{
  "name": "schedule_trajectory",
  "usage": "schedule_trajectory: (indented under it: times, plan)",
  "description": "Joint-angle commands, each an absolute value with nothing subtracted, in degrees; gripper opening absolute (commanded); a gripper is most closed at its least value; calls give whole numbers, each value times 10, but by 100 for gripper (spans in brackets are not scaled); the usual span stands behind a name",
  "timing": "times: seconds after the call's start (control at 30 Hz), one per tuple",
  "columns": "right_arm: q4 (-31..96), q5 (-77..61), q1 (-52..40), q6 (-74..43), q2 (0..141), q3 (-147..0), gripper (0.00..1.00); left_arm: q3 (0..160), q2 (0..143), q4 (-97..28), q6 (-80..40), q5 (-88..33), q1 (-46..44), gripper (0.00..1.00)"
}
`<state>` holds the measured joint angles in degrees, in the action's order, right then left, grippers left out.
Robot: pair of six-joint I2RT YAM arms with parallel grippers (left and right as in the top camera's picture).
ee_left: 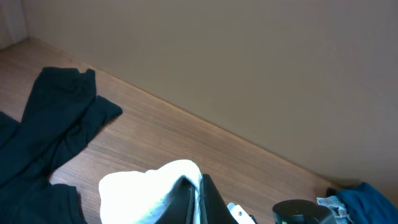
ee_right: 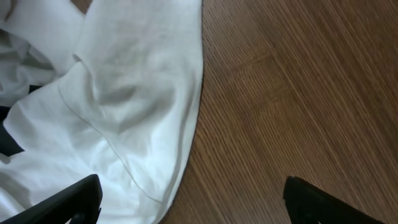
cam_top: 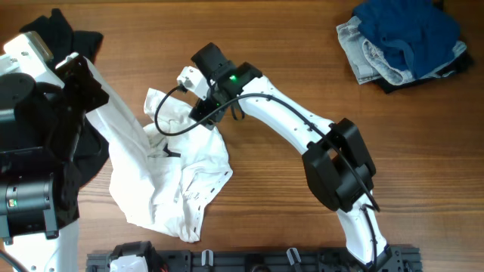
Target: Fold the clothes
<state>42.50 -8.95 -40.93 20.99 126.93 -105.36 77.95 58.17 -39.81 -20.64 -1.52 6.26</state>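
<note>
A white garment (cam_top: 170,177) lies crumpled left of the table's middle, one end stretched up to the left. My left gripper (cam_top: 79,72) is shut on that raised end; the left wrist view shows white cloth (ee_left: 146,190) pinched between the black fingers (ee_left: 198,199). My right gripper (cam_top: 208,106) hovers at the garment's upper right edge. In the right wrist view its fingers are wide apart (ee_right: 193,199), one over the white cloth (ee_right: 118,106), one over bare wood, holding nothing.
A dark garment (cam_top: 53,34) lies at the far left under the left arm, also in the left wrist view (ee_left: 46,137). A pile of blue and grey clothes (cam_top: 404,38) sits at the back right. A black rail (cam_top: 265,261) runs along the front edge.
</note>
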Motion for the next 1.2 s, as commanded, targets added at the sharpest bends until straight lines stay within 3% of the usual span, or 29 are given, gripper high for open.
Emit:
schedule_trajectory:
  times: [0.0,0.1,0.13,0.23,0.27,0.33,0.53,0.63,0.8,0.97,1.17]
  plan:
    - [426,-136,-410,154,1303,-1053,87,785,572,-393,-197,-5,63,4]
    - [431,-164,-406,89,1326,-1053,86,785,572,-398,-197,-5,63,4]
    - [429,-183,-400,50,1326,-1053,80,785,572,-402,-197,-5,63,4]
    - [419,-198,-397,8,1346,-1053,77,785,572,-406,-197,-5,63,4]
    - [415,-198,-397,-6,1350,-1053,74,785,572,-406,-197,-6,63,4]
    - [403,-198,-397,-55,1361,-1053,57,785,572,-407,-197,-6,63,4]
    - [413,-215,-413,-96,1366,-1047,40,785,572,-408,-197,-6,63,4]
    - [413,-215,-427,-99,1366,-1044,5,785,572,-408,-197,-5,63,4]
    - [416,-220,-349,-135,1357,-1071,4,785,572,-428,-197,21,63,4]
    - [389,-240,-220,3,1352,-1134,4,783,602,-469,-197,11,62,4]
    - [317,-209,-146,30,1352,-1160,4,783,714,-540,-166,11,62,4]
